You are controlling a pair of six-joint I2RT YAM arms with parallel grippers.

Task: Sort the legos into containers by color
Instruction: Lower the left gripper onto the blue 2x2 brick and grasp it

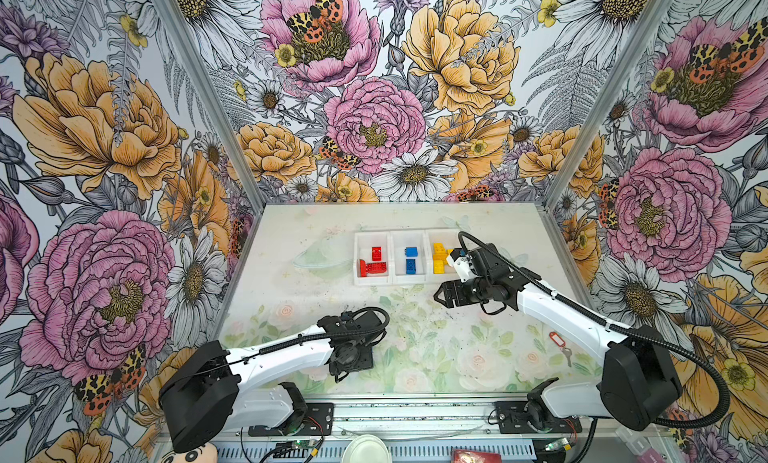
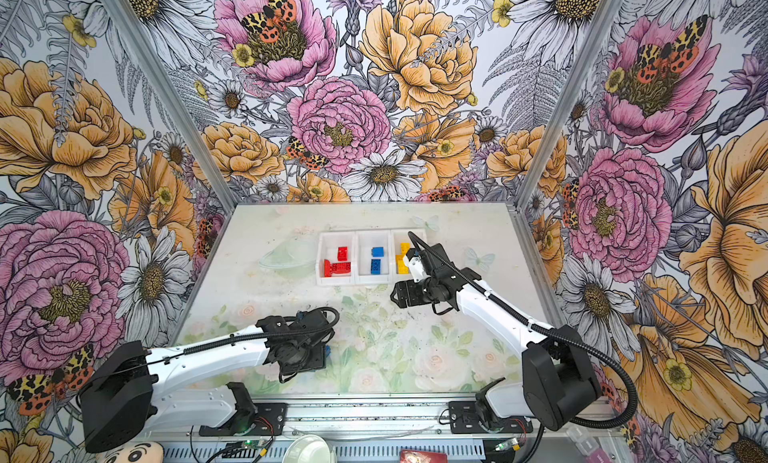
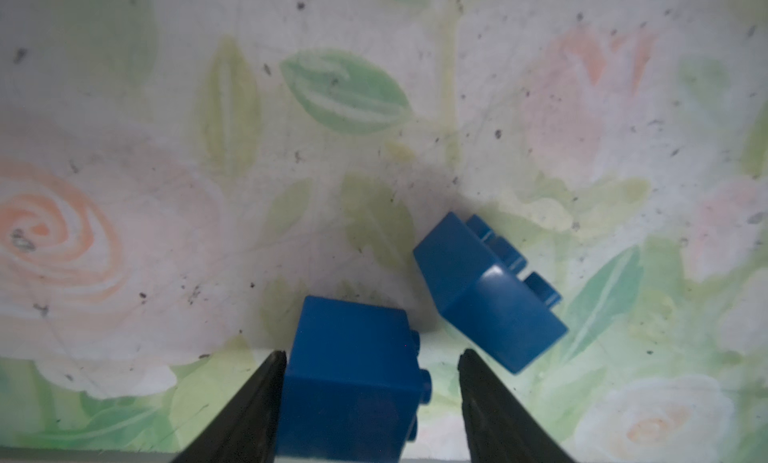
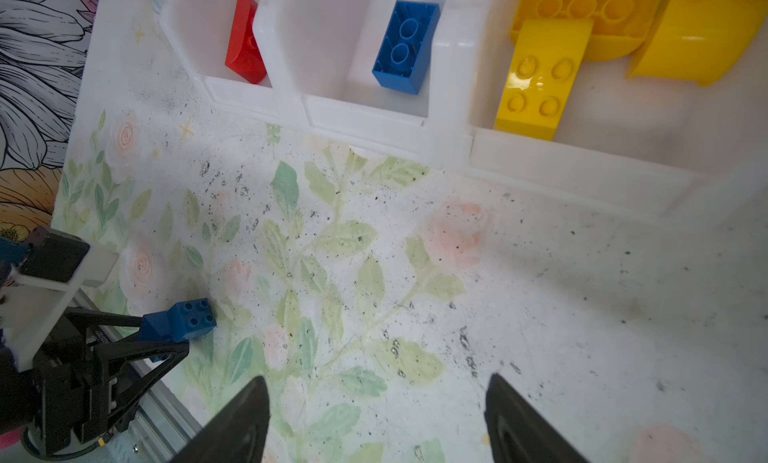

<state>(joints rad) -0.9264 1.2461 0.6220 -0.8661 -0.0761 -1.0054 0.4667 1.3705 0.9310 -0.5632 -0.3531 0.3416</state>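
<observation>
Only two legos seem to be out on the table point(image 1: 424, 340) as far as I can see. The tray point(image 1: 374, 280) at the back looks right so far: reds point(image 1: 376, 259) in the left bin, blues point(image 1: 411, 259) in the middle, yellows point(image 1: 438, 251) in the right. The right gripper point(image 4: 376, 384) hangs just in front of the tray, jaws spread with nothing between them. The left gripper point(image 3: 371, 355) is down low near the front edge, jaws spread around a blue brick point(image 3: 349, 336). One finger point(image 3: 266, 386) looks to be touching its side and the other stands off the studded face, so it's not pinched yet. My worry is the second blue brick point(image 3: 478, 286) lying just beside that free finger. If the jaws close off-centre, the finger could knock it away. It could also press on studs rather than a flat wall, and the brick would twist or pop out. The carry to the middle bin also passes close to the right arm. The brick itself is chunky glossy blue plastic, lying on its side with its studs facing sideways. Its neighbour is tipped over too, at an angle.
</observation>
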